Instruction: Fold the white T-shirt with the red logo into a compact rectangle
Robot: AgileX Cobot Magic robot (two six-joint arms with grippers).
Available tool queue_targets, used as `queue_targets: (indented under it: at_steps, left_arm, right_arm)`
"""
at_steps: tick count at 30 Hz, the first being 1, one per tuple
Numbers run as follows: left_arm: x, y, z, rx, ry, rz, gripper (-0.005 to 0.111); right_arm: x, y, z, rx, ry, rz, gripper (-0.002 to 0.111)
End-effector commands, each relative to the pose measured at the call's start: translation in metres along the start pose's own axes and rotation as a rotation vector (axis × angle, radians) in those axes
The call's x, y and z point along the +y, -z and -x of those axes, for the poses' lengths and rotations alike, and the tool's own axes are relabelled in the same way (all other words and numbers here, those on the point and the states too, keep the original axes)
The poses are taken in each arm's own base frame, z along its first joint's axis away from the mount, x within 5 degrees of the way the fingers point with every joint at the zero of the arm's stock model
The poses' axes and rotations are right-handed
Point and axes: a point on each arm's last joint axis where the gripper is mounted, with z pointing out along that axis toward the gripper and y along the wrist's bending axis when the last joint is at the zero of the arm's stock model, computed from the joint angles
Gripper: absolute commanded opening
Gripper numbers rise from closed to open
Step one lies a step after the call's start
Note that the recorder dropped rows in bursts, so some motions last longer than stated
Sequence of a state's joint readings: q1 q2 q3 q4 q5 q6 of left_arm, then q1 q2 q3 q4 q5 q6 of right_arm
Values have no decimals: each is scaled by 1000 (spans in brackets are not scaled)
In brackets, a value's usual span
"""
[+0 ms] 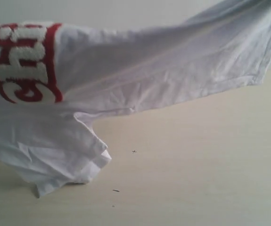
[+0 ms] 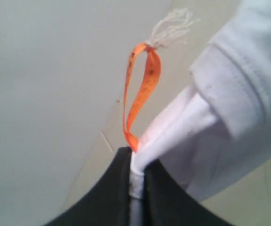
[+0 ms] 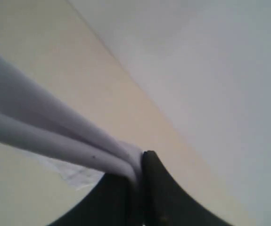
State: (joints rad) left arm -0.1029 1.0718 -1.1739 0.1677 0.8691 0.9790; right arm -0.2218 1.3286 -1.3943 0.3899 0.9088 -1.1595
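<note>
Left end effector (image 2: 136, 165) and right end effector (image 3: 138, 167) pinch the white T-shirt (image 1: 149, 70).

The T-shirt (image 1: 149, 70) spans above the desk (image 1: 196, 165) from upper right to left, its lower-left bunch resting on the desk. The logo (image 1: 24, 63) lies on its left portion. The left claw (image 2: 136, 188) clamps fabric beside the collar tag (image 2: 142, 89); the right claw (image 3: 140, 174) clamps a fold.

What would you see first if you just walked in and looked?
A big white T-shirt is held up over the table, with its fuzzy red logo at the left of the exterior view. Up close, the left gripper pinches the shirt beside a bright orange tag, and the right gripper pinches another part.
</note>
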Motion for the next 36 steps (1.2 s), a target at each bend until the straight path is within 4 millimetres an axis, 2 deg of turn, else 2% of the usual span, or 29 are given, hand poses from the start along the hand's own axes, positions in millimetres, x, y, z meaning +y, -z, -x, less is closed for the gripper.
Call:
queue_targets:
  at_steps: [1,2,3,6,10,11,12,13,14,15,16,17,20,23,27,29,30,33,36]
  left_arm:
    - [-5,-48,6,45,-61,-133,0]
    - [-6,-59,6,52,-63,-146,0]
    - [-6,-87,8,62,-62,-159,0]
    - [-10,-132,12,46,-68,-159,0]
    - [-18,-187,18,0,-51,-121,0]
    - [-24,-214,20,-29,-24,-94,0]
    - [-27,-224,20,-41,-22,-84,0]
    - [-33,-243,21,-62,-36,-63,0]
    - [-35,-250,21,-75,-41,-49,0]
    - [-37,-262,21,-101,-16,-15,4]
    - [-36,-270,18,-117,29,14,13]
    - [-37,-273,17,-122,50,18,17]
    - [-37,-281,9,-116,111,27,48]
    - [-36,-280,9,-119,152,31,55]
    - [-30,-276,12,-152,232,64,55]
    - [-28,-275,13,-163,315,67,55]
    - [-29,-274,12,-153,391,49,53]
    - [-39,-274,10,-78,601,-40,32]
    - [-54,-275,13,12,649,-133,0]
  right_arm:
    - [-4,-52,-19,108,-114,110,0]
    - [-4,-62,-24,128,-123,131,0]
    - [-3,-89,-35,180,-141,190,0]
    - [0,-128,-54,241,-167,254,0]
    - [0,-184,-82,292,-178,228,0]
    - [0,-209,-95,293,-186,185,0]
    - [-1,-217,-99,289,-188,160,0]
    - [-5,-233,-106,266,-189,82,0]
    - [-7,-238,-107,253,-194,50,1]
    - [-13,-246,-110,224,-204,-27,7]
    - [-18,-249,-109,184,-236,-101,15]
    - [-21,-250,-108,168,-248,-130,19]
    - [-30,-249,-105,113,-297,-233,44]
    - [-34,-247,-103,86,-336,-275,54]
    - [-42,-238,-91,24,-472,-299,53]
    - [-43,-234,-79,2,-552,-199,44]
    - [-41,-234,-73,10,-554,-112,32]
    - [-30,-241,-71,55,-571,57,3]
    - [-17,-252,-80,115,-604,169,0]
